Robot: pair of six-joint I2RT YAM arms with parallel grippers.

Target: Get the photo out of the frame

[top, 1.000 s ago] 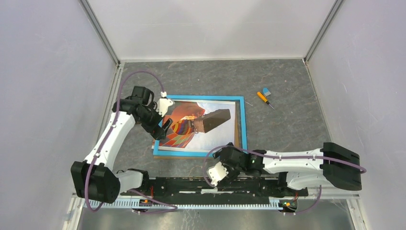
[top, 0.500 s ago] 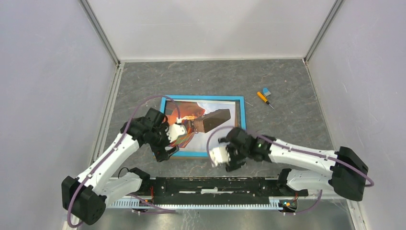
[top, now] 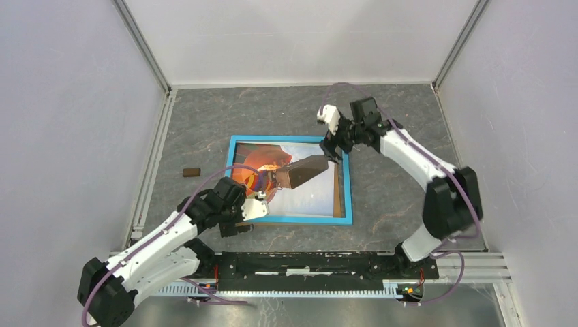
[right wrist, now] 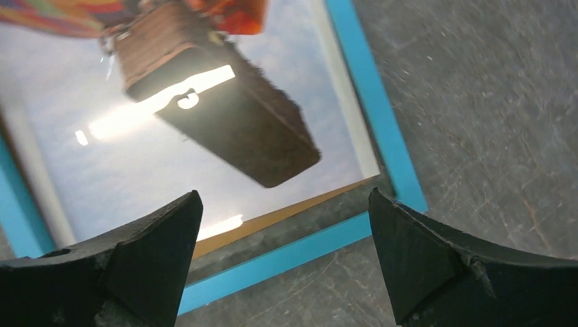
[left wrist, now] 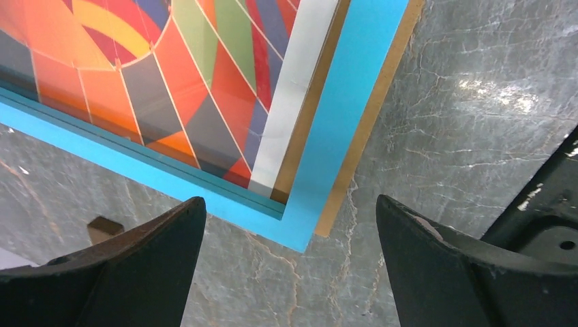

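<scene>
The frame [top: 346,184] lies flat mid-table, its blue border up. The photo [top: 310,194] sits inside it, showing the orange balloon and brown basket. My left gripper [top: 243,216] is open and empty over the frame's near left corner [left wrist: 300,235], where the photo [left wrist: 170,88] and a brown board edge show. My right gripper [top: 334,148] is open and empty above the far right corner. In the right wrist view, my gripper [right wrist: 284,197] hangs over the photo [right wrist: 157,163], and a strip of grey table shows between the brown backing edge [right wrist: 272,221] and the blue border [right wrist: 293,257].
A small brown piece [top: 191,172] lies on the table left of the frame and also shows in the left wrist view [left wrist: 102,228]. Grey walls enclose the table on three sides. The black rail [top: 307,264] runs along the near edge.
My left gripper has moved from the frame's left edge down to its near left corner. My right arm has swung from the near edge to the frame's far right corner, covering the small tools there.
</scene>
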